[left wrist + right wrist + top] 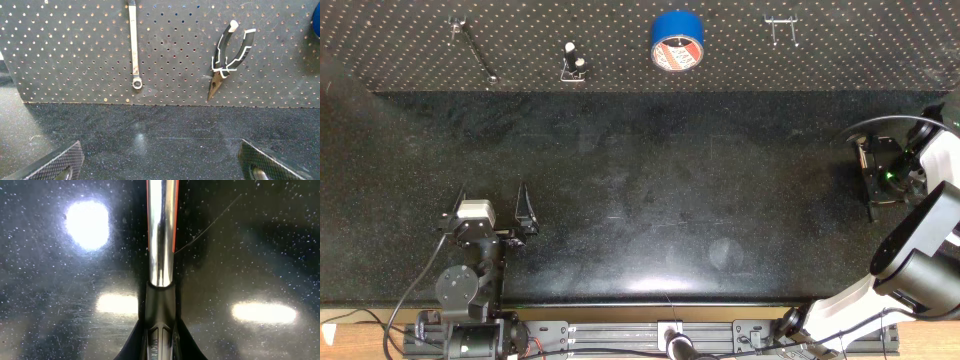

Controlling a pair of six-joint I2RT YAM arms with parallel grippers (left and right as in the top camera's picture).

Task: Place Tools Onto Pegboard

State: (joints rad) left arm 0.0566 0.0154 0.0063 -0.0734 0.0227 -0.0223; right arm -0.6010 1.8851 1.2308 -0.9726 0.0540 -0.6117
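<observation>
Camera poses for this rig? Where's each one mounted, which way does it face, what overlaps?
Top view: fixed overhead, looking down on the table and the pegboard at its far edge; both arms show, left gripper and right gripper.
Left wrist view: low over the table, facing the pegboard's wrench and pliers; its own fingers, spread apart, frame it.
Right wrist view: aimed close at the table; its own gripper shut on a chrome tool.
Shared: top and left wrist views both show wrench and pliers.

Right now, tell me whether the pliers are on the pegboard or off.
On: the pliers hang nose down against the pegboard, above the table.
</observation>
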